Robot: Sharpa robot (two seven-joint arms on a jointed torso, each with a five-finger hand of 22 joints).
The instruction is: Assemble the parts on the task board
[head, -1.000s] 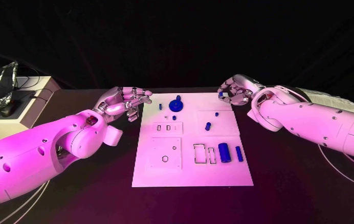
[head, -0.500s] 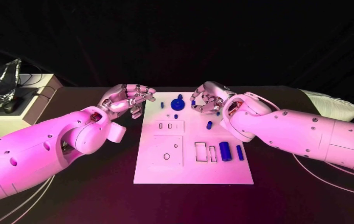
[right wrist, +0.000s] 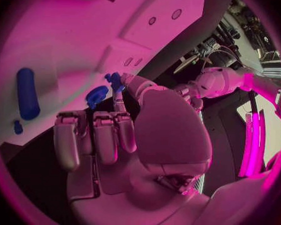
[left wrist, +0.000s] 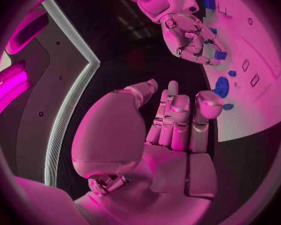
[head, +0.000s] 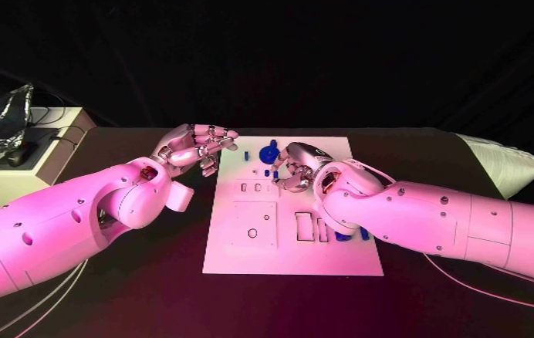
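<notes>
Fingers [head: 292, 170] of the right hand [head: 299, 165], having swung inward over the task board [head: 292, 265], pinch a small blue part [right wrist: 115, 80] at their tips, beside the round blue piece [head: 268, 153]; left hand [head: 195, 147] hovers curled, empty.

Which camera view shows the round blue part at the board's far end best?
The left wrist view: the round blue part shows whole there. The head view shows it small beside the right hand; the right wrist view shows it partly.

pale box [head: 50, 149] | table's left edge | cables [head: 20, 151] on top
</notes>
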